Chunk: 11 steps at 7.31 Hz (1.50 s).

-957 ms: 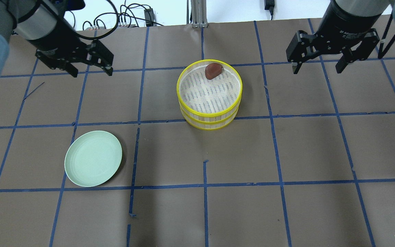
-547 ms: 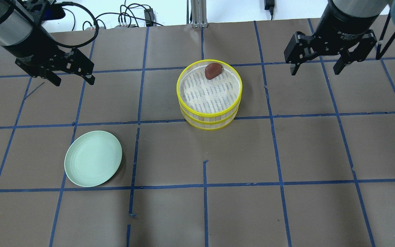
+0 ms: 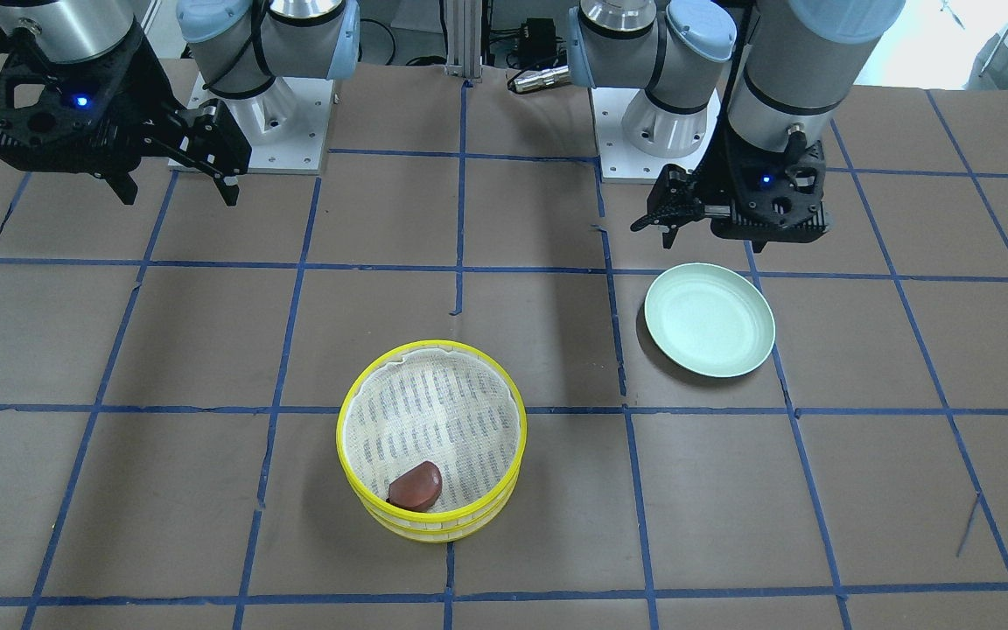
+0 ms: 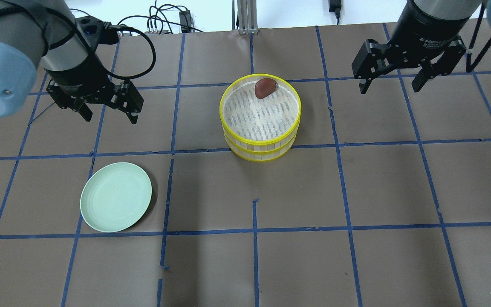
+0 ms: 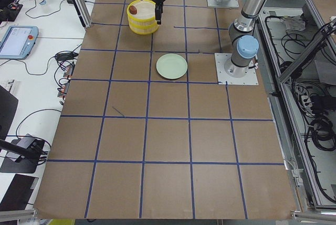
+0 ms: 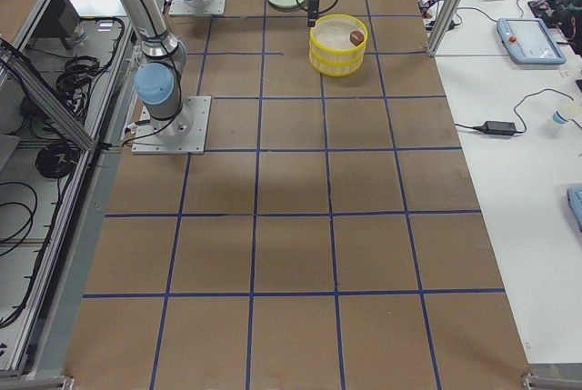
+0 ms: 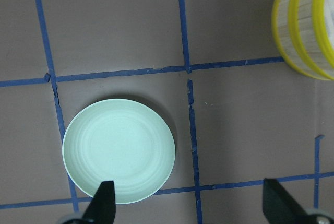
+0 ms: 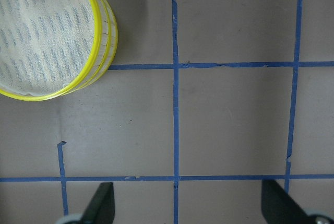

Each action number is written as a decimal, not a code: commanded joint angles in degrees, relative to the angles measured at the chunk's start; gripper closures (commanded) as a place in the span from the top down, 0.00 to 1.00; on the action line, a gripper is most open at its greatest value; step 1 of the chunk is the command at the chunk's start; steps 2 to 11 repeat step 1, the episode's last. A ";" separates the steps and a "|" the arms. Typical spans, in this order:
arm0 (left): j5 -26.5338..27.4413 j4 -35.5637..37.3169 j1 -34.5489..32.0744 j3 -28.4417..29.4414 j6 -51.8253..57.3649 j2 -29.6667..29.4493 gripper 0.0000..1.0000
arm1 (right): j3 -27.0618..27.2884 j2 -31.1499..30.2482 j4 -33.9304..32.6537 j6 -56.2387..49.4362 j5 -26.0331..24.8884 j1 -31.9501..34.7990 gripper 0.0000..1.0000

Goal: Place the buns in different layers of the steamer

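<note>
Far left: left gripper (image 4: 110,116) raised high above the table (image 4: 356,192), fingers spread wide, nothing between them. In its wrist view, plate directly below, near one fingertip (image 7: 104,203), and the steamer's yellow-ringed wall just inside the upper right corner.

Next, plate (image 4: 115,197), pale green, flat on the brown table, rim close to two blue tape lines (image 4: 166,192) on its steamer side. Well apart from the steamer, with brown table between them.

Centre: steamer (image 4: 259,154), both layers stacked, standing just beyond a crosswise tape line. Top layer (image 4: 260,143) squarely on the bottom layer (image 4: 257,157), yellow rims aligned. Brown bun (image 4: 265,88) on the top layer's mesh floor, hard against the rim on the side away from the robot, the remaining mesh showing. Contents of the bottom layer hidden by the one above: cannot tell.

Right of the steamer, a broad run of brown table out to the edge.

Far right: right gripper (image 4: 389,87) held high, fingers wide apart, gripping nothing, well to the side of the steamer. From its wrist view, steamer and bun in the upper left corner only, taped table beneath the fingers.
</note>
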 commanded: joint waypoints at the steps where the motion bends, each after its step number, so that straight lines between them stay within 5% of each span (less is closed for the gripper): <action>1: 1.27 0.18 -1.40 -0.29 -0.59 -0.32 1.00 | 0.13 0.00 0.11 -0.09 0.41 -0.24 1.00; 11: 1.27 0.18 -1.40 -0.29 -0.59 -0.32 1.00 | 0.13 0.00 0.11 -0.09 0.41 -0.24 1.00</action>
